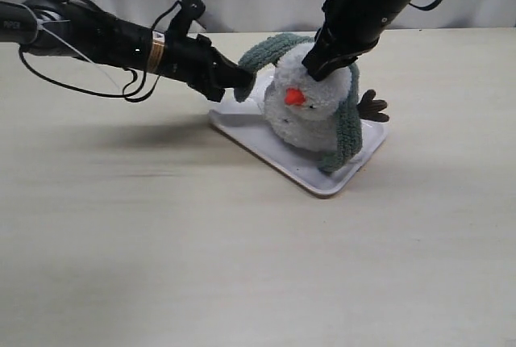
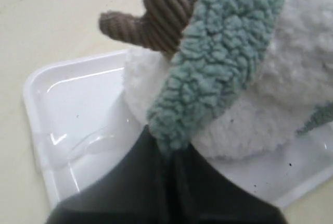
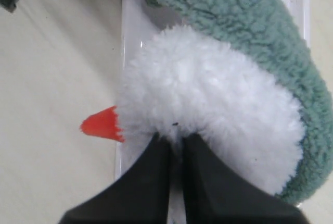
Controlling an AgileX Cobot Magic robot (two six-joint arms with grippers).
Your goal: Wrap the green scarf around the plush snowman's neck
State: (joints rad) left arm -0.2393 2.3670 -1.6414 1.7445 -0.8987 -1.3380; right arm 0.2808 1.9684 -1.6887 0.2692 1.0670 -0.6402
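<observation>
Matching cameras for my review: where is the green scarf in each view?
Exterior view: green scarf arches behind the plush snowman's head, centre right.
Left wrist view: green scarf runs diagonally from top right down into the shut left gripper.
Right wrist view: green scarf curves along the top and right edges.
Shared landmark: the white tray.

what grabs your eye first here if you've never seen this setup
A fluffy white plush snowman with an orange nose sits on a white tray in the middle of the scene, a green scarf draped behind its head and hanging down one side. The left end effector is shut on the scarf's other end, while the right end effector pinches the fluff on top of the snowman's head.
</observation>
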